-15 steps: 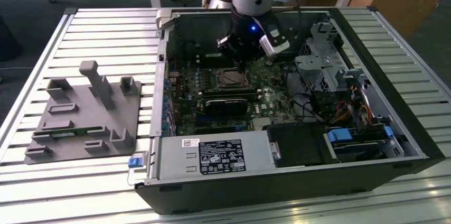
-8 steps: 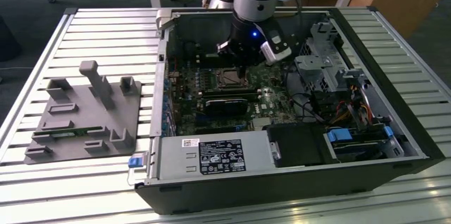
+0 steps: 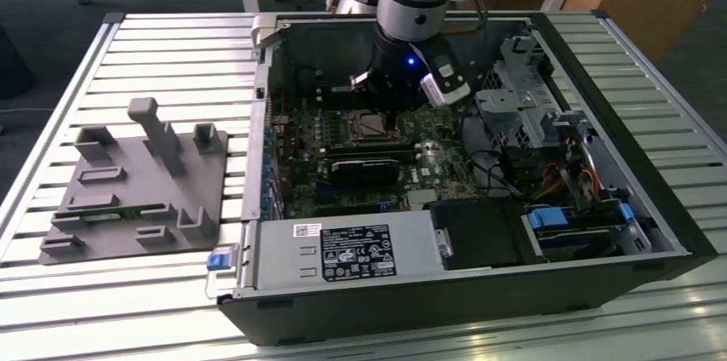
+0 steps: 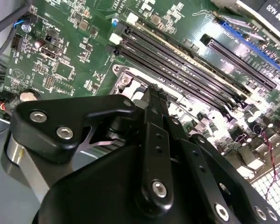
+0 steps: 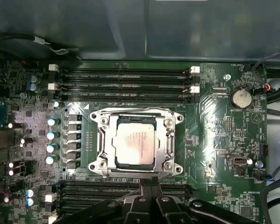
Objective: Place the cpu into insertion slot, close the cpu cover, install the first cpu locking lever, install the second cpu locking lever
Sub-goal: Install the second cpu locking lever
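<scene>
The cpu (image 5: 134, 141), a pale square chip, lies flat in the insertion slot (image 5: 102, 161) on the green motherboard. The silvery cpu cover (image 5: 136, 115) lies down around the chip as a frame. I cannot tell how the locking levers stand. My gripper (image 5: 149, 186) hovers just beside the socket's edge with its black fingers pressed together and nothing between them. In the second wrist view the gripper (image 4: 154, 89) tips sit over the socket's rim (image 4: 126, 81). In the exterior view the gripper (image 3: 390, 114) hangs inside the open computer case, right over the insertion slot (image 3: 369, 128).
Black memory slots (image 5: 126, 79) run along both sides of the socket. A black card (image 3: 366, 165), a drive cage (image 3: 517, 97) and the power supply (image 3: 340, 252) crowd the case. A grey fixture plate (image 3: 136, 182) lies on the slatted table at the exterior view's left.
</scene>
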`<state>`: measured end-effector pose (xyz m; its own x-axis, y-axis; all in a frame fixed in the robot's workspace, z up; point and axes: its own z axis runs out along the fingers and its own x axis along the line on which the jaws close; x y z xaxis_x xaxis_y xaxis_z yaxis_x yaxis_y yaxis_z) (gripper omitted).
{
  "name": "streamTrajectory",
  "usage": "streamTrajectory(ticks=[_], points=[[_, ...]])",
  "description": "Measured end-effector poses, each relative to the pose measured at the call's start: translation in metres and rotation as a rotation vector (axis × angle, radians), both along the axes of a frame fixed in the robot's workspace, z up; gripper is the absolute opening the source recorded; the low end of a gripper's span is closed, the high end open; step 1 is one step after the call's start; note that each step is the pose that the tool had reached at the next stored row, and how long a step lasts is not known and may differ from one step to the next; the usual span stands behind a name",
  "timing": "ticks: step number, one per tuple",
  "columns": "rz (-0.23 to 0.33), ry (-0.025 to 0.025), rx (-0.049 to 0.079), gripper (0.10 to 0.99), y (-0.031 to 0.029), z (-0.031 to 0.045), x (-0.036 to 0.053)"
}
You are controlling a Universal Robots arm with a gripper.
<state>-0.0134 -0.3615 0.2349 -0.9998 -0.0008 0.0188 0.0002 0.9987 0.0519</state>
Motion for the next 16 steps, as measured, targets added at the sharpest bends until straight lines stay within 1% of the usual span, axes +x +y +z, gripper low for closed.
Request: streamTrajectory(ticks=[6, 16], points=[[0.000, 0.0000, 0.000, 0.106, -0.0026, -0.0003, -0.0054], [0.000, 0.0000, 0.000, 0.106, -0.0030, -0.0008, -0.0066]])
